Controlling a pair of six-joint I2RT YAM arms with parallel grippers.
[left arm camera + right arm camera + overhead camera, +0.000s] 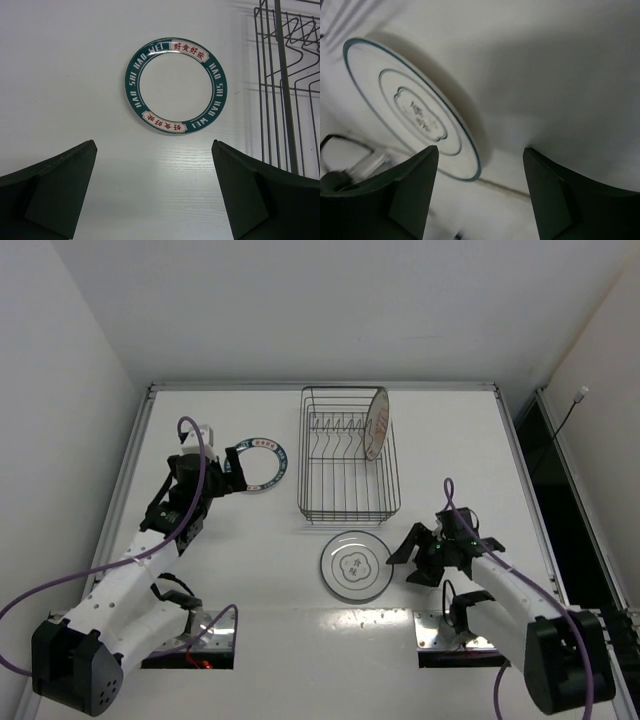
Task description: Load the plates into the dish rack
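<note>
White table (pixel 450 440) fills your overhead view. Dish rack (pixel 348 515) sits mid-table, toward far edge. Orange-centred plate (pixel 376 424) stands on edge in rack's far right corner. White plate (pixel 355 565) with grey motif lies flat on table, just near side of rack. Teal-rimmed plate (pixel 262 466) lies flat left of rack, apart from it. Your left gripper (pixel 236 470): jaws spread wide, empty, facing teal plate. Your right gripper (pixel 403 566): jaws spread, nothing pinched, at white plate's right rim.

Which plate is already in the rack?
The orange-patterned plate, standing on edge in the rack; the teal-rimmed plate and white plate lie flat on the table.
</note>
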